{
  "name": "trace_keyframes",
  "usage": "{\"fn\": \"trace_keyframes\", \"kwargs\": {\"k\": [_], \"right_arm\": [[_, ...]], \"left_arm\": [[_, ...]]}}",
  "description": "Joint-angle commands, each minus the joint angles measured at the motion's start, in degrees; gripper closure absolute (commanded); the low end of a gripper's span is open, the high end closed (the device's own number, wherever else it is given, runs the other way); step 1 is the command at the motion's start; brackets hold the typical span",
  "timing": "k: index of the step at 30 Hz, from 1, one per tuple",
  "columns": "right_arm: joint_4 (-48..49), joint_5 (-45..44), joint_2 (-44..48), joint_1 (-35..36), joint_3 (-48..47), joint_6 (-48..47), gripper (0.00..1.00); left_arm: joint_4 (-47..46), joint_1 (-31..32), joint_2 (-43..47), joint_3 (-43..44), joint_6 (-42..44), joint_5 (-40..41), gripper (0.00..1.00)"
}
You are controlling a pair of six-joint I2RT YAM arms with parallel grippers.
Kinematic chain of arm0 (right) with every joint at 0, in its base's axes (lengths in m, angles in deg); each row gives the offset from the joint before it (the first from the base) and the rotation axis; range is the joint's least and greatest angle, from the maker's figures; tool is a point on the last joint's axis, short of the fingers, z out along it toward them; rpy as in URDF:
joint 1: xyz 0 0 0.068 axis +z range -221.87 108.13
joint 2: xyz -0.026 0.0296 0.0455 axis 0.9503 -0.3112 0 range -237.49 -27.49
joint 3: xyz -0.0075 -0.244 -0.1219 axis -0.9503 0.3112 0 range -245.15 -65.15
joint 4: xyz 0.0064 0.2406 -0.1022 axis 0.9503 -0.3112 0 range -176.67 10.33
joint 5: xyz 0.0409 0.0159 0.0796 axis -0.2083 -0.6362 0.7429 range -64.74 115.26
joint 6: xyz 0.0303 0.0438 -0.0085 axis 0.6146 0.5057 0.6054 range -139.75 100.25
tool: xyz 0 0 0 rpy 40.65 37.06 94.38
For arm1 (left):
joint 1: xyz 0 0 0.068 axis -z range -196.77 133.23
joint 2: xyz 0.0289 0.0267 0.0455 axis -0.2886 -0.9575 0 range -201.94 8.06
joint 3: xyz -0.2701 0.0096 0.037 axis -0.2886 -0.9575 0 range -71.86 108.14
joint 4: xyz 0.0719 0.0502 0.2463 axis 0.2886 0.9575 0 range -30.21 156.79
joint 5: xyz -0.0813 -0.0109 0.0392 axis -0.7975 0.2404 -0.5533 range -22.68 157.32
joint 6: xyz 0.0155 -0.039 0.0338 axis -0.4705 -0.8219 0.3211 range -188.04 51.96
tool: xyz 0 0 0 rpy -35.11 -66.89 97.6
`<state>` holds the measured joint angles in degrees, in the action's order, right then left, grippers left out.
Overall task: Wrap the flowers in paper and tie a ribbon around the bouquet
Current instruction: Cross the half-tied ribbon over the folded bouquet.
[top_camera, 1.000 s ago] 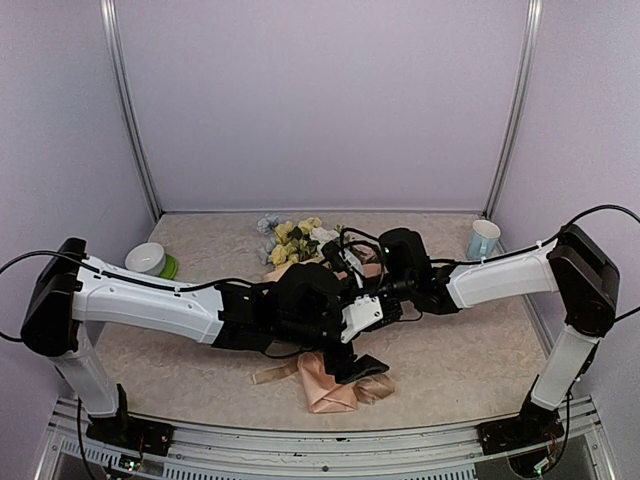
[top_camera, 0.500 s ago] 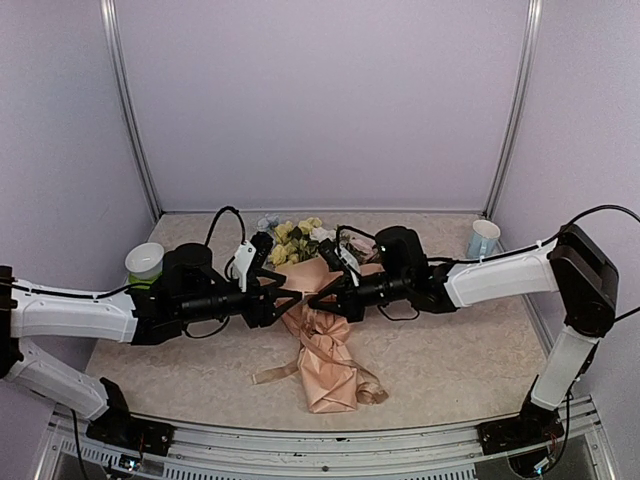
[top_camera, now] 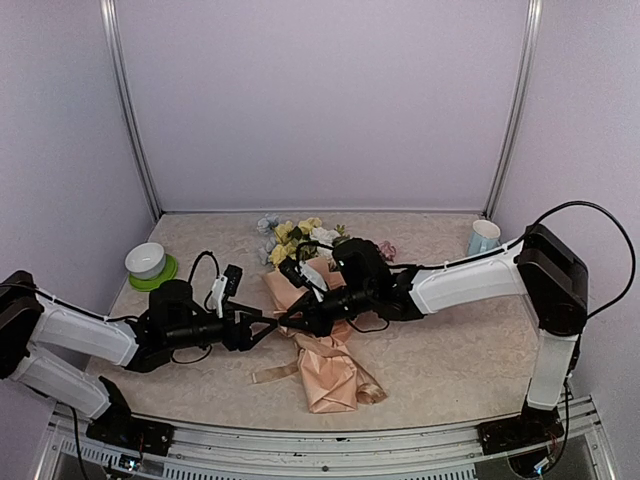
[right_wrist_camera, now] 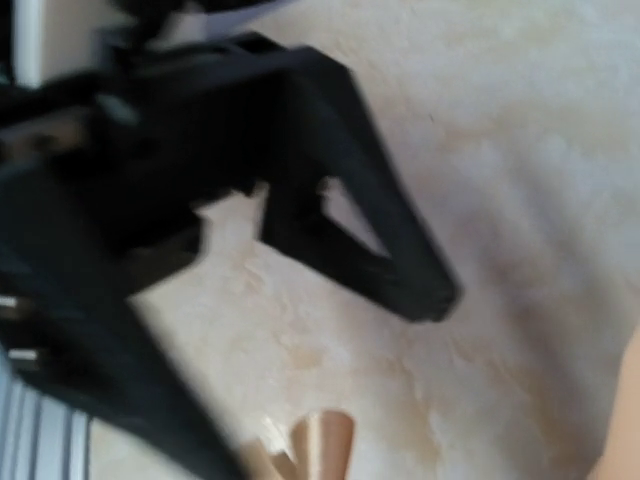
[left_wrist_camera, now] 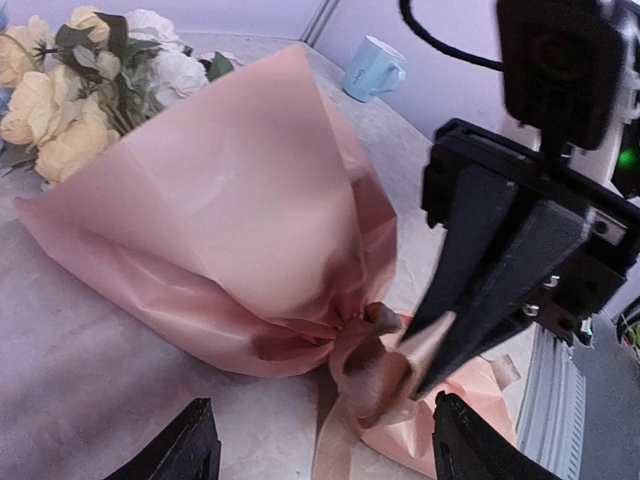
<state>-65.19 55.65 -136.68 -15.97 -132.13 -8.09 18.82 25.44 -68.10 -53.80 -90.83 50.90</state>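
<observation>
- Ribbon (left_wrist_camera: 365, 350) is the weak point. It sits in a loose knot at the waist of the bouquet (top_camera: 318, 335), which lies mid-table. The right gripper (left_wrist_camera: 437, 352) appears to pinch one tan end between closed fingers just beside that knot. A pull that is too hard or off-line could drag the whole bundle across the table (top_camera: 450, 350) instead of tightening the knot.
- Left gripper (left_wrist_camera: 325, 420) is open and holds nothing, its fingers spread low over the table and aimed at the knot. If it closes here it may catch paper (left_wrist_camera: 250, 200) along with ribbon, creasing or tearing the cone.
- Both grippers are almost tip to tip at the left side of the waist. A small misjudged move could knock them together or jolt the pinched end free.
- Flowers (left_wrist_camera: 60, 90) stick out of the cone's far end, and nothing presses the bundle down. A sideways tug could roll it and loosen the wrap.
- Slack ribbon trails on the table at the near left of the bundle and could snag on a finger.
</observation>
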Motion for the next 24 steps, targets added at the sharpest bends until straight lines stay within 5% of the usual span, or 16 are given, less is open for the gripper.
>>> {"fn": "trace_keyframes", "kwargs": {"k": [1, 12, 16, 19, 24], "right_arm": [[-2.0, -1.9, -0.8, 0.5, -1.1, 0.8, 0.93], [-0.7, 1.9, 0.4, 0.4, 0.0, -2.0, 0.95], [-0.6, 4.4, 2.3, 0.5, 2.6, -7.8, 1.00], [3.7, 6.7, 4.5, 0.5, 5.9, -11.3, 1.00], [3.4, 10.2, 6.9, 0.4, 8.1, -22.4, 1.00]], "left_arm": [[-7.1, 2.1, -0.9, -1.8, 1.3, -4.6, 0.27], [-9.9, 2.5, -4.5, 0.2, 7.2, -2.3, 0.40], [-17.7, 1.0, -3.8, -2.1, 6.2, -9.6, 0.60], [-14.5, 2.0, -4.0, -1.6, 10.4, -14.0, 0.54], [-7.3, 4.3, 1.8, -3.9, 23.1, -9.7, 0.47]]}}
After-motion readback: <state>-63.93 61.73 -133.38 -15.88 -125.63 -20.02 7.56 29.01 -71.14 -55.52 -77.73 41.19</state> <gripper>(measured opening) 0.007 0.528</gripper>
